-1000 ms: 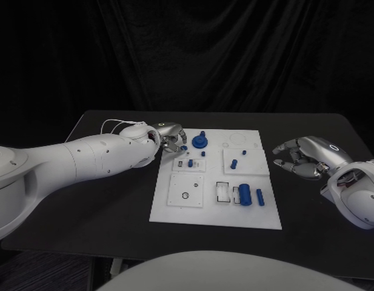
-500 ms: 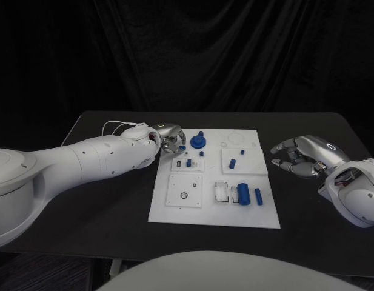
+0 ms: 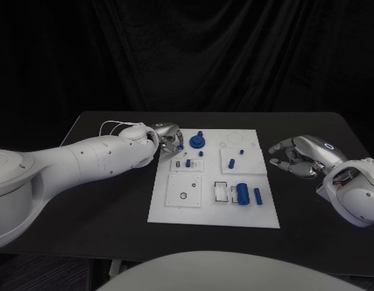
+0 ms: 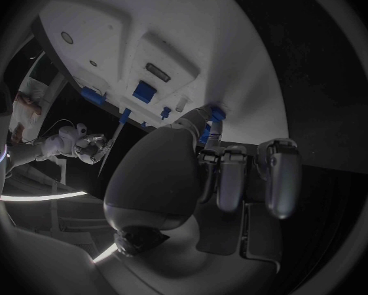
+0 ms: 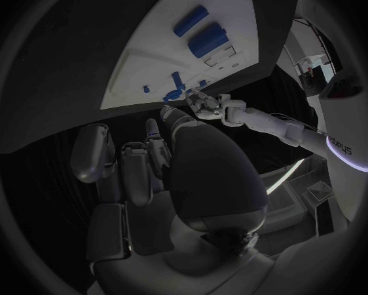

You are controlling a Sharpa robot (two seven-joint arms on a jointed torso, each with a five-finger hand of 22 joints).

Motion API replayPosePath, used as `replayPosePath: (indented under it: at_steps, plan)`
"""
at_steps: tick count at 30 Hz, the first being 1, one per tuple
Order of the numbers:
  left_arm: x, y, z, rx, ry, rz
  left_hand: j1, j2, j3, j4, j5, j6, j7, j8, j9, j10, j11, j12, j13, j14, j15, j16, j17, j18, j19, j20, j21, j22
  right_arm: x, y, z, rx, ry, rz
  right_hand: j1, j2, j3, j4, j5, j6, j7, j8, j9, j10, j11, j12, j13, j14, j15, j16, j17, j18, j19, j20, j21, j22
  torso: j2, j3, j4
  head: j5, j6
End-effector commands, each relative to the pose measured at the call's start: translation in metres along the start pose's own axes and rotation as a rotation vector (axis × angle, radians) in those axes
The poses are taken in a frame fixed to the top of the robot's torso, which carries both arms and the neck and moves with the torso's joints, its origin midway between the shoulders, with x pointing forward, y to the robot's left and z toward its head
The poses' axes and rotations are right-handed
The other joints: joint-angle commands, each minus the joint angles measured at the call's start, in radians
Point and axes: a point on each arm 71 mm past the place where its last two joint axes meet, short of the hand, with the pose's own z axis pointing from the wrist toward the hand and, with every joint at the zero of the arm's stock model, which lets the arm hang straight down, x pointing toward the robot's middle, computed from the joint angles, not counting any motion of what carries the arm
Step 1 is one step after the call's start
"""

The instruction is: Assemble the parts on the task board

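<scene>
Left hand (image 3: 169,138) at task board (image 3: 187,209) far-left corner, fingertips pinching small blue part (image 4: 216,113) just above board. Right hand (image 3: 299,156) off board's right edge, fingers curled, holding nothing.

1. We note the task board (image 3: 214,206): white, with drawn circles and black outlines.
2. Parts (image 3: 242,193) on it: blue, some darker.
3. Table (image 3: 108,200): black, matte.
4. Both arms white; left hand (image 3: 169,137) and right hand (image 3: 299,156) silver-grey.
5. Backdrop curtain (image 3: 204,54): black.
</scene>
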Motion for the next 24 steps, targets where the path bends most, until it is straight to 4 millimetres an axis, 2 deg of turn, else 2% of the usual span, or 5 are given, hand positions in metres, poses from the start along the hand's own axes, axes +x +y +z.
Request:
replayPosePath:
  at_steps: [1,3,14,17,24]
  plan:
    - [0.012,0.000,-0.003,0.013,0.036,0.000,0.008,0.007,-0.004,-0.011,0.002,0.062,-0.022,0.028,0.024,0.104,-0.012,-0.004,0.263,0.105,-0.011,0.003,0.263,-0.014,0.037,-0.011,0.005,0.222,0.001,0.000,0.001,0.002,0.005,0.007,0.005,0.001,0.002,0.002,0.004,0.007,-0.001,-0.004,-0.001,0.007,0.002,0.002,0.001,0.019,-0.002,0.001,0.117,0.011,0.004,-0.002,-0.003,0.152,0.000,0.0001,-0.0031,0.006,0.000]
    - [0.011,-0.001,-0.004,0.028,0.020,0.000,0.009,0.008,-0.005,-0.014,0.004,0.067,-0.024,0.032,0.026,0.104,-0.013,-0.004,0.263,0.105,-0.013,0.003,0.263,-0.014,0.037,-0.013,0.005,0.222,0.001,0.001,0.001,-0.001,0.005,0.007,0.005,0.001,0.002,0.002,0.004,0.007,-0.001,-0.004,-0.001,0.007,0.002,0.002,0.001,0.019,-0.002,0.001,0.117,0.011,0.004,-0.002,-0.003,0.152,0.000,0.0007,-0.0039,0.008,0.000]
    - [0.001,-0.007,-0.019,0.174,-0.153,0.007,0.001,0.009,-0.015,-0.018,0.033,0.080,-0.031,0.045,0.040,0.104,-0.020,-0.004,0.263,0.105,-0.020,0.003,0.263,-0.018,0.043,-0.021,0.017,0.226,0.001,0.001,0.001,-0.010,-0.002,0.009,0.005,0.002,0.002,0.003,0.003,0.008,-0.001,-0.003,-0.002,0.007,0.002,0.002,0.002,0.019,-0.002,0.001,0.116,0.011,0.004,-0.002,-0.003,0.152,-0.001,0.0025,0.0066,-0.002,0.000]
    - [-0.002,-0.008,-0.029,0.222,-0.204,0.008,-0.013,-0.001,-0.027,-0.013,0.063,0.088,-0.038,0.051,0.047,0.104,-0.026,-0.004,0.263,0.105,-0.025,0.003,0.263,-0.021,0.051,-0.025,0.030,0.231,0.000,0.001,0.000,-0.012,-0.011,0.013,0.004,0.002,0.001,0.004,0.002,0.009,-0.001,-0.003,-0.002,0.007,0.003,0.002,0.000,0.019,-0.001,0.000,0.116,0.011,0.004,-0.002,-0.003,0.152,0.000,0.0014,0.0082,-0.002,0.000]
    - [-0.010,-0.006,-0.062,0.297,-0.306,-0.072,-0.032,-0.015,-0.038,0.001,0.126,0.103,-0.050,0.057,0.056,0.104,-0.038,-0.004,0.263,0.105,-0.036,0.003,0.263,-0.026,0.063,-0.036,0.051,0.238,-0.003,-0.002,-0.003,0.008,-0.030,0.086,0.004,0.003,0.002,0.006,0.003,0.019,-0.002,0.002,-0.002,0.006,0.004,0.001,0.000,0.019,0.000,0.000,0.116,0.011,0.004,-0.001,-0.004,0.152,-0.001,-0.0007,0.0035,0.012,0.000]
